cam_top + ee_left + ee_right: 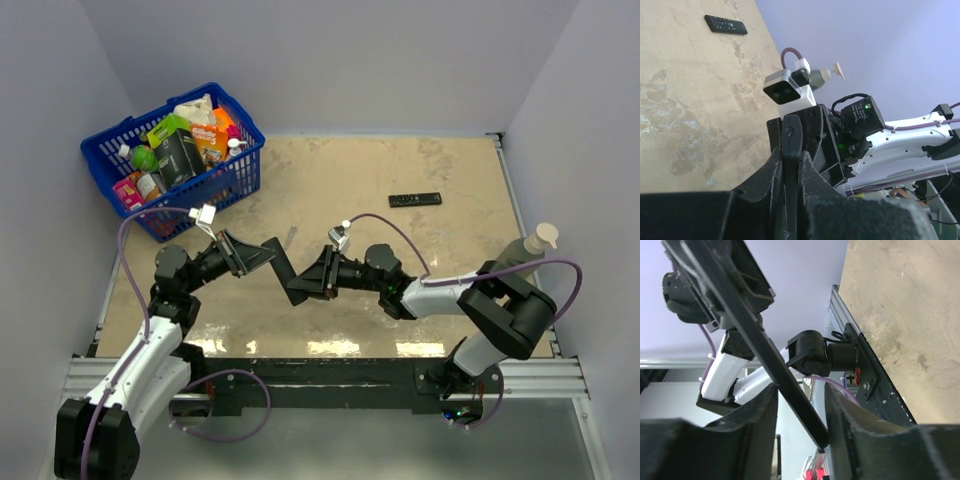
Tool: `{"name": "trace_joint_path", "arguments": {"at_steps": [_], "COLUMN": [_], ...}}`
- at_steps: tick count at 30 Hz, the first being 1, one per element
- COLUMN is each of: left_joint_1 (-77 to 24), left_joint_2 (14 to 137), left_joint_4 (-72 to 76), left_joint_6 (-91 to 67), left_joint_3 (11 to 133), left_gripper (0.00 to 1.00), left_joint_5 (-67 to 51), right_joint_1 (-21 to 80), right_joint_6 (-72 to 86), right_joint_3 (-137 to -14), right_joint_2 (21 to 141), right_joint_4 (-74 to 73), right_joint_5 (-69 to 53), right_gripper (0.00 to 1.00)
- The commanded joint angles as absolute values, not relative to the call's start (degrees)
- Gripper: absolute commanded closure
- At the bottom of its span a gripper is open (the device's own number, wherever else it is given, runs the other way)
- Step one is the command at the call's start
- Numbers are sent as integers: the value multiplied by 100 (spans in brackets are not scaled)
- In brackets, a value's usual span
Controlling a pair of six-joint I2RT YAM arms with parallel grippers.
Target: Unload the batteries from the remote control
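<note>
A slim black remote control (284,268) hangs in the air between the two arms, above the near middle of the table. My left gripper (258,255) is shut on its upper end; in the left wrist view the remote (790,131) stands edge-on, pinched between the jaws of that gripper (791,156). My right gripper (308,284) is at the lower end. In the right wrist view the remote (751,335) crosses slantwise through the wide gap of the right gripper (801,390), its tip against the right finger (850,430). No batteries show in any view.
A second black remote (415,199) lies flat at the back right of the table, also in the left wrist view (725,24). A blue basket (108,166) full of groceries stands at the back left. A pump bottle (531,246) stands at the right edge.
</note>
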State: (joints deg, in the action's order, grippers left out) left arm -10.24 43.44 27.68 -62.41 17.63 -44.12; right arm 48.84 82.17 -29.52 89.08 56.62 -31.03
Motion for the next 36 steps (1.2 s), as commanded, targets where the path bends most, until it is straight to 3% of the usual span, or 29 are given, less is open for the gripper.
{"name": "trace_joint_path", "arguments": {"at_steps": [1,6,12,23,26,30,36], "left_joint_1": [-984,-984,-984,-984,-984,-984,-984], "left_joint_2": [4315,4324,4377,4667,4684,4720,4667], "left_joint_4": [3234,3208,3243,2681,2488,2365,2259], "left_joint_6": [-6328,-6302,-6311,-5819,-5713,-5634,-5590], "left_joint_3": [1740,1749,1635,1626,1643,1652,1626], "left_gripper": [100,100,100,100,100,100,100], "left_joint_5": [-4359,-4324,-4316,-3903,-3771,-3700,-3639], "right_joint_1": [4904,4904,4904,4878,4878,4860,4860], "right_joint_6": [8288,8227,8235,8156,8252,8288,8297], "right_joint_3": [-2822,-2786,-2681,-2575,-2452,-2373,-2250], "right_joint_2": [8877,8886,8921,9175,9281,9360,9299], "right_joint_4": [6108,6135,6214,6222,6494,6670,6820], "right_joint_5": [-3041,-3085,-3102,-3111,-3120,-3138,-3155], "right_gripper": [63,78,82,53,50,64,73]}}
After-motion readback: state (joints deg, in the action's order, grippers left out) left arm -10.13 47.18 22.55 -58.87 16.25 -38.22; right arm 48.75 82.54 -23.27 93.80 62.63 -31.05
